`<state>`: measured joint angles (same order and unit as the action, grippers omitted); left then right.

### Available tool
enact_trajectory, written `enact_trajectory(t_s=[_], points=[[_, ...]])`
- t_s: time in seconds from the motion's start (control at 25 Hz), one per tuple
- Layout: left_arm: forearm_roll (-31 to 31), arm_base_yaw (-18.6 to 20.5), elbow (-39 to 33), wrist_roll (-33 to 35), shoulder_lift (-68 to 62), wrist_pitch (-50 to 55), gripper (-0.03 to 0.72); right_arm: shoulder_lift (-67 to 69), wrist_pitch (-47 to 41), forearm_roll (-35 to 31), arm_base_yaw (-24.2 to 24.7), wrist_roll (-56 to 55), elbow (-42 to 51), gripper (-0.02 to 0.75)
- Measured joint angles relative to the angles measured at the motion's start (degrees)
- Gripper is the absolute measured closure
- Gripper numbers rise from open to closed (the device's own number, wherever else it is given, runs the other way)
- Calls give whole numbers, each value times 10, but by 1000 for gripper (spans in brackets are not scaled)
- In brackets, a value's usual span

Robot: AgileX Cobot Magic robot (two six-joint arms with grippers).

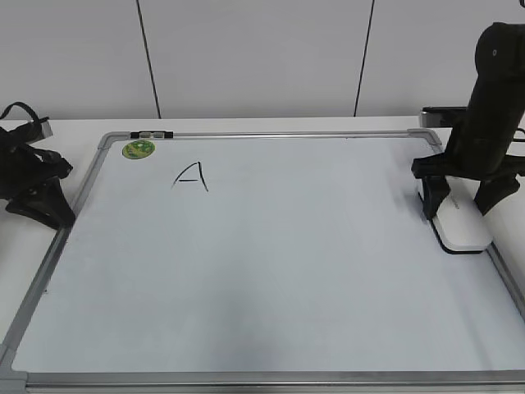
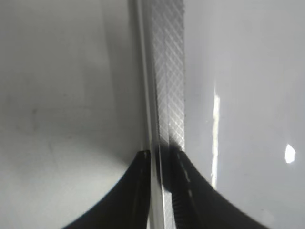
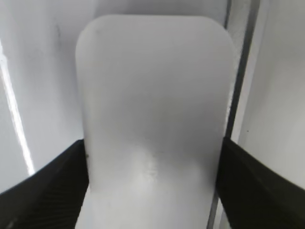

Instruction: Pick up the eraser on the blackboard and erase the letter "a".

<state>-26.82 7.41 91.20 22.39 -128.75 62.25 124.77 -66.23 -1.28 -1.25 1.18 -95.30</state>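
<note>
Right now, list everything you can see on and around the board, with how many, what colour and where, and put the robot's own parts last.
blackboard: one, white surface with a silver-grey frame, lying flat and filling most of the table.
letter "A": one, black marker, angular capital, upper left of the board. No lowercase "a" shows anywhere.
sticker: one, round and green, top left corner of the board.
eraser: one, white, at the board's right edge by the frame.
table: one, white, under the board.
left claw: one, black, at the board's left frame, fingers either side of the rail.
right claw: one, black, fingers either side of the eraser; contact cannot be confirmed.
</note>
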Motion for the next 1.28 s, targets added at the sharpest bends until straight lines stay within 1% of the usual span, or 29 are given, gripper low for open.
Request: enact_trajectory(t_s=[0.12, 0.28, 0.36, 0.44, 0.6, 0.72, 0.84, 0.96, 1.16, 1.28], points=[[0, 1, 0, 0, 0, -1, 568, -1, -18, 3, 0, 0, -25, 132], [3, 1, 0, 0, 0, -2, 522, -9, -31, 7, 0, -1, -80, 133], [4, 1, 2, 0, 0, -3, 482, -24, -31, 3, 0, 4, -91, 137], [7, 1, 10, 0, -2, -2, 421, -42, -34, 0, 0, 8, -93, 141], [10, 1, 52, -3, -3, 18, 303, -73, -36, 0, 1, 14, -93, 142], [10, 1, 88, -20, -3, 46, 252, -99, -38, 0, 1, 16, -93, 142], [11, 1, 118, -37, 4, 63, 239, -131, -39, 0, 1, 16, -93, 142], [24, 0, 129, -58, 32, 64, 235, -171, -42, 0, 1, 16, -93, 143], [86, -26, 129, -87, 105, 74, 234, -245, -47, 0, 1, 16, -89, 144], [110, -47, 129, -100, 151, 78, 234, -298, -49, -2, 1, 17, -56, 144]])
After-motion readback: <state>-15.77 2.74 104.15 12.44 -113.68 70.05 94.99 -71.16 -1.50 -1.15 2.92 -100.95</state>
